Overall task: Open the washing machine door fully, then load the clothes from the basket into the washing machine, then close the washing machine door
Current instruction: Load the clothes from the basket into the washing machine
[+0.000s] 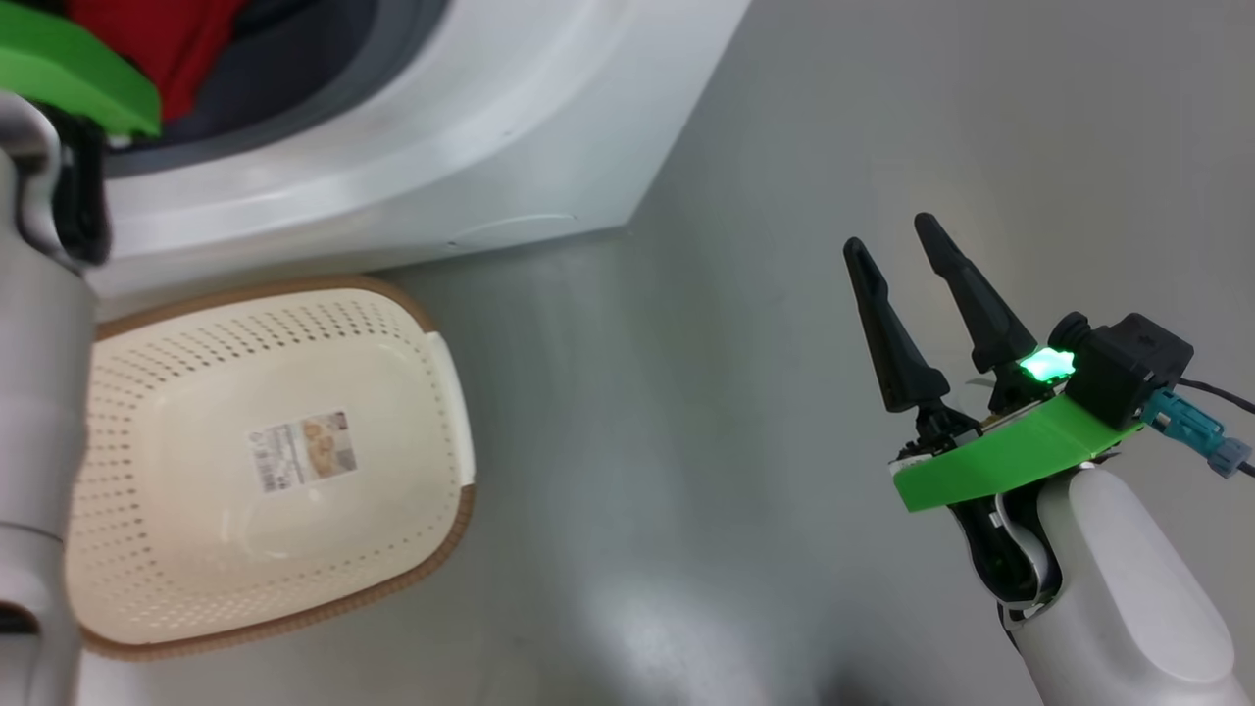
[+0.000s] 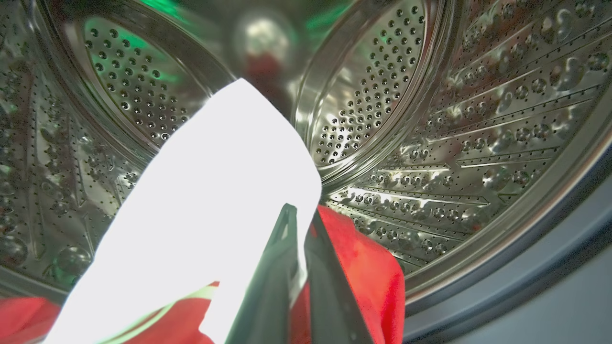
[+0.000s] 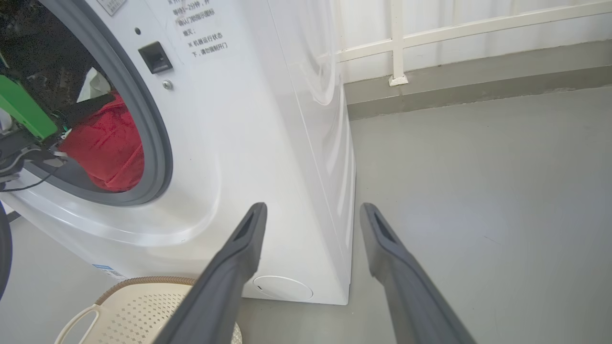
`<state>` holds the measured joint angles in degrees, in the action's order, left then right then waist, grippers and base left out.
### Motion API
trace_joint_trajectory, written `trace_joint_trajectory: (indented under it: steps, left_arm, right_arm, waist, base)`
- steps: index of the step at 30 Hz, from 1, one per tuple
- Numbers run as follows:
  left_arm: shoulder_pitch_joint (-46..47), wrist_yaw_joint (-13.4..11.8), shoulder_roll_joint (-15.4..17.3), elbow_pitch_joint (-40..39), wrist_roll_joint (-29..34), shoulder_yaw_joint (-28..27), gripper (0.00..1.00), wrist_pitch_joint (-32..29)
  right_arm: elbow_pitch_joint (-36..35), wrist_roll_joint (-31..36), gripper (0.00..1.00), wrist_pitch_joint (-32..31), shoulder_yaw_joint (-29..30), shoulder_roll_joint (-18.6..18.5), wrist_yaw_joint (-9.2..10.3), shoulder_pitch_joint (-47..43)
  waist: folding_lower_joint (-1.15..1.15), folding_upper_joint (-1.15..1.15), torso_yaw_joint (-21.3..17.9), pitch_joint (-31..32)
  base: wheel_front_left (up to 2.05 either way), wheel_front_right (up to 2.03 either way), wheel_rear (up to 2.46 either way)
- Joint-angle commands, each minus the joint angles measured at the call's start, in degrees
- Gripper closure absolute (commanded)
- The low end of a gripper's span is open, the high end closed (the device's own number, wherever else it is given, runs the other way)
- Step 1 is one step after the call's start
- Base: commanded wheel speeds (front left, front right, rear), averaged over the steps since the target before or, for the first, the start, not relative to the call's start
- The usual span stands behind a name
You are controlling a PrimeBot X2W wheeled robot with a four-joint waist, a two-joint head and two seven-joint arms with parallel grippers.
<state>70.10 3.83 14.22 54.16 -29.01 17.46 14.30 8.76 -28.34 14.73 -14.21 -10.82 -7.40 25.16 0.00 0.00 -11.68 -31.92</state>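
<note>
The white washing machine (image 1: 441,127) stands with its opening uncovered; its open door just shows at the left edge of the right wrist view. My left gripper (image 2: 301,212) reaches inside the steel drum (image 2: 478,143), shut on the clothes (image 2: 363,272), with glaring white fabric draped over its fingers and red cloth below. Red clothes (image 3: 110,143) show through the grey seal, and also at the top left of the head view (image 1: 157,39). The cream basket (image 1: 294,286) sits empty on the floor in front of the machine, label sticker showing. My right gripper (image 1: 890,233) hovers open to the right, away from the machine, holding nothing (image 3: 313,208).
Bare grey floor (image 1: 686,441) spreads right of the basket (image 3: 143,306) and machine (image 3: 239,119). The round lower cap (image 3: 282,288) is at the machine's bottom front corner. A white railing and wall base (image 3: 397,43) run behind. My pale left forearm (image 1: 39,392) crosses the basket's left side.
</note>
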Motion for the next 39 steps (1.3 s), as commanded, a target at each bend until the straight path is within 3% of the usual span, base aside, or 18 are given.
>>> trace_joint_trajectory:
  steps: [1,15,16,17,18,28,39]
  left_arm:
    - [2.2,0.4,2.8,-0.7,1.0,-1.0,1.00,0.7]
    - [10.5,-1.2,5.4,-5.0,8.4,-4.1,1.00,0.7]
    - [10.0,-1.1,5.4,-4.3,8.3,-4.6,0.87,0.7]
    - [9.4,-0.7,5.2,-2.6,7.9,-4.9,0.49,0.7]
    - [9.1,-0.2,4.9,-0.4,7.4,-5.0,0.00,0.7]
    - [10.3,1.6,3.7,9.1,6.3,-4.3,0.00,0.7]
    - [6.4,2.4,2.6,5.9,6.8,-5.0,0.00,0.7]
  right_arm:
    - [-1.5,0.4,0.00,0.3,-1.1,0.2,-0.09,-0.1]
    - [-2.2,0.4,0.00,0.3,-1.7,2.6,-0.09,1.4]
    - [-2.2,0.4,0.00,0.3,-1.7,2.7,-0.09,1.3]
    - [-2.2,0.3,0.00,0.3,-1.7,2.8,-0.09,1.2]
    - [-2.1,0.3,0.00,0.3,-1.7,2.8,-0.09,1.1]
    - [-1.7,0.6,0.00,0.3,-1.8,3.1,-0.09,1.3]
    - [-1.4,0.7,0.00,0.3,-1.9,2.0,-0.09,1.3]
  waist:
    - [0.00,0.00,-2.3,-2.4]
    - [0.00,0.00,-6.7,-6.1]
    - [0.00,0.00,-6.9,-6.1]
    - [0.00,0.00,-7.0,-6.1]
    - [0.00,0.00,-7.1,-6.0]
    - [0.00,0.00,-6.0,-5.3]
    - [0.00,0.00,-3.7,-2.7]
  base:
    - [0.00,0.00,0.00]
    - [0.00,0.00,0.00]
    - [0.00,0.00,0.00]
    - [0.00,0.00,0.00]
    - [0.00,0.00,0.00]
    - [0.00,0.00,0.00]
    - [0.00,0.00,0.00]
